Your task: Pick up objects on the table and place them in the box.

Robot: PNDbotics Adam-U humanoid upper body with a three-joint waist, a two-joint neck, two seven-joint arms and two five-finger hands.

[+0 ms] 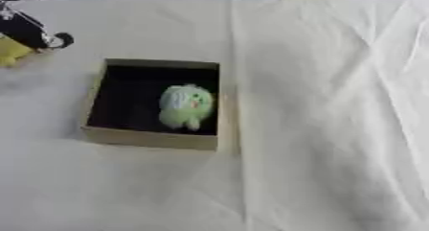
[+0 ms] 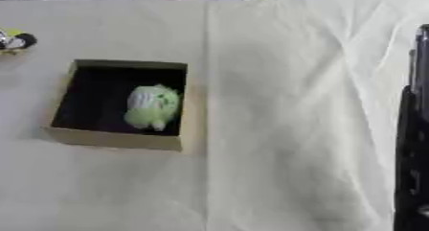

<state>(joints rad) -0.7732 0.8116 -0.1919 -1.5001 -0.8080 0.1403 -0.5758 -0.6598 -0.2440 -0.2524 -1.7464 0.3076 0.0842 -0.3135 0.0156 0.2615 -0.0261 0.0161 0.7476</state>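
Left eye view: fuzzy green toy, cardboard box.

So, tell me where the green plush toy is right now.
The green plush toy lies inside the cardboard box, toward its right wall, left of centre on the white cloth.

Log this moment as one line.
green plush toy: inside box | left hand: far left, on yellow object, grip unclear | right hand: right edge, fingers unclear | white cloth: cardboard box on it
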